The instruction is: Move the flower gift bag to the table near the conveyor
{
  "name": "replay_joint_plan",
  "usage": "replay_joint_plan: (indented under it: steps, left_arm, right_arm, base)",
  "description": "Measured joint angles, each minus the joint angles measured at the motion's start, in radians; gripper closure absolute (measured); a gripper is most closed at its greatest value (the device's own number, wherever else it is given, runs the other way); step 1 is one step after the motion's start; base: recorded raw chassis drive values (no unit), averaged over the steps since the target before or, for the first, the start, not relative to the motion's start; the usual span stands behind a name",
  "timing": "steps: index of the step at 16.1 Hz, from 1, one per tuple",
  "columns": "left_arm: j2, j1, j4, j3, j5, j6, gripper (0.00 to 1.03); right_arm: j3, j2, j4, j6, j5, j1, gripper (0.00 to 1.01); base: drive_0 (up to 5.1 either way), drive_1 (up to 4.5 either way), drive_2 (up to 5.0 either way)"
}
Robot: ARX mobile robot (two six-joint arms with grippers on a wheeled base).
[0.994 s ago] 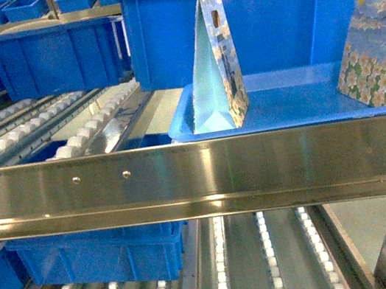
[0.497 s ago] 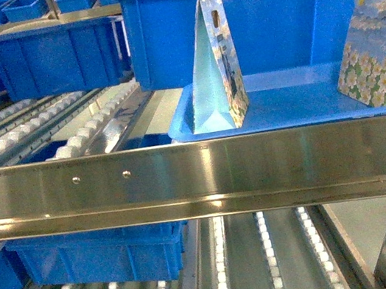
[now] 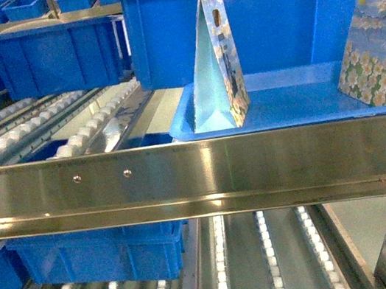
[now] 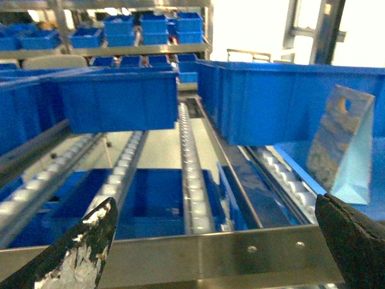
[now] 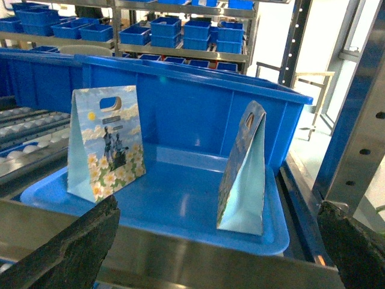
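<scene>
Steel conveyor (image 3: 98, 116) with white rollers, blue bins behind, two flower bags (image 5: 107, 141) (image 5: 243, 174) upright on blue tray (image 5: 180, 205), both fully visible only from right wrist, left gripper (image 4: 216, 241) and right gripper (image 5: 216, 253) spread apart, empty.

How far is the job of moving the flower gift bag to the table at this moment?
Nothing looks done yet. Both flower gift bags stand upright on the blue tray at the conveyor. In hand: the left gripper and the right gripper are open and empty, short of the tray. Left: grasp, lift, carry; no table is visible.
</scene>
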Motion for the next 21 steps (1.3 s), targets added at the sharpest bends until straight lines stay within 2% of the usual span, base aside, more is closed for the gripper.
replay_joint_plan:
  steps: [2, 3, 4, 8, 13, 14, 16, 19, 20, 21]
  left_arm:
    - [0.081, -0.07, 0.015, 0.038, 0.003, -0.006, 0.05]
    - [0.133, -0.126, 0.038, 0.068, -0.012, -0.006, 0.05]
    - [0.163, -0.155, 0.035, 0.089, -0.021, -0.007, 0.05]
    - [0.191, -0.176, 0.042, 0.108, -0.051, -0.013, 0.05]
    - [0.19, -0.175, 0.042, 0.108, -0.055, -0.013, 0.05]
    - [0.19, -0.175, 0.042, 0.108, -0.055, -0.013, 0.05]
    - [0.19, -0.175, 0.041, 0.108, -0.055, -0.013, 0.05]
    - [0.189, -0.175, 0.042, 0.108, -0.055, -0.013, 0.05]
    - [0.189, -0.175, 0.042, 0.108, -0.055, -0.013, 0.05]
    - [0.189, -0.175, 0.042, 0.108, -0.055, -0.013, 0.05]
  right_arm:
    - [0.077, 0.138, 0.027, -0.011, -0.044, -0.029, 0.03]
    - [0.142, 0.222, 0.039, -0.019, -0.074, -0.052, 0.03]
    - [0.187, 0.262, 0.033, -0.022, -0.09, -0.056, 0.03]
    - [0.293, 0.344, 0.012, -0.027, -0.106, -0.064, 0.03]
    - [0.29, 0.344, 0.005, -0.027, -0.109, -0.064, 0.03]
    - [0.291, 0.352, 0.02, -0.026, -0.121, -0.066, 0.03]
    - [0.346, 0.409, 0.0, -0.026, -0.133, -0.07, 0.03]
    - [0.46, 0.513, 0.013, -0.031, -0.132, -0.051, 0.03]
    - [0.478, 0.554, 0.021, -0.039, -0.134, -0.056, 0.03]
    - [0.499, 0.599, 0.04, -0.047, -0.148, -0.086, 0.03]
  base:
    - [0.0, 0.0, 0.0]
    - [0.0, 0.0, 0.0]
    - [0.0, 0.0, 0.0]
    - [0.0, 0.0, 0.0]
    - [0.0, 0.0, 0.0]
    - [0.0, 0.0, 0.0]
    - [0.0, 0.0, 0.0]
    - [0.0, 0.0, 0.0]
    - [0.0, 0.0, 0.0]
    - [0.0, 0.0, 0.0]
